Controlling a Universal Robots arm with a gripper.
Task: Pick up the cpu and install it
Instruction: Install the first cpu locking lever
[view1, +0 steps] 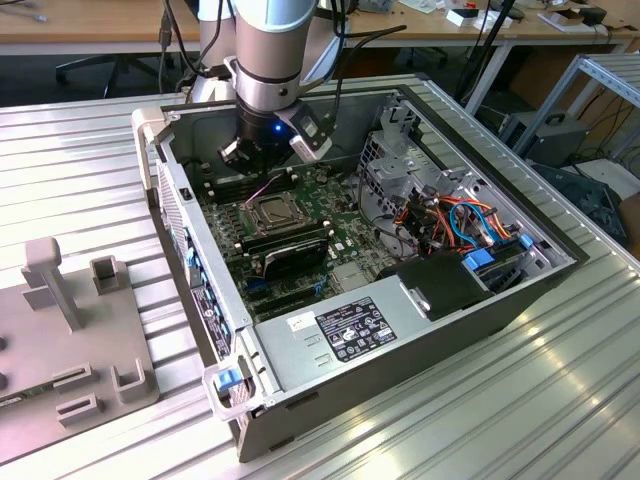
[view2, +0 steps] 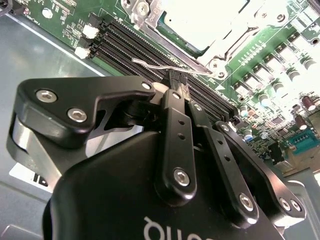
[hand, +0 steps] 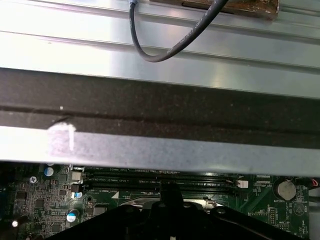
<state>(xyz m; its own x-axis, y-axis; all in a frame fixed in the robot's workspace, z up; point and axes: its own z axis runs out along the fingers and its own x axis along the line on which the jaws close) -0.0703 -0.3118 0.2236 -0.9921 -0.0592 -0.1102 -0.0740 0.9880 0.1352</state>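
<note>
CPU (view1: 271, 211) sits in its socket on the motherboard (view1: 330, 215) inside the open computer case (view1: 400, 330) on your table (view1: 520, 420). Your end effector (view2: 177, 80) hovers beside it over the memory slots (view2: 135, 45), fingers pressed together, holding nothing.

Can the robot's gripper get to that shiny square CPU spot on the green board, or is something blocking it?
Probably yes. The gripper hangs inside the open computer case, over the memory slots beside the CPU socket. Nothing covers the socket from above; only a thin wire lies near its edge.
</note>
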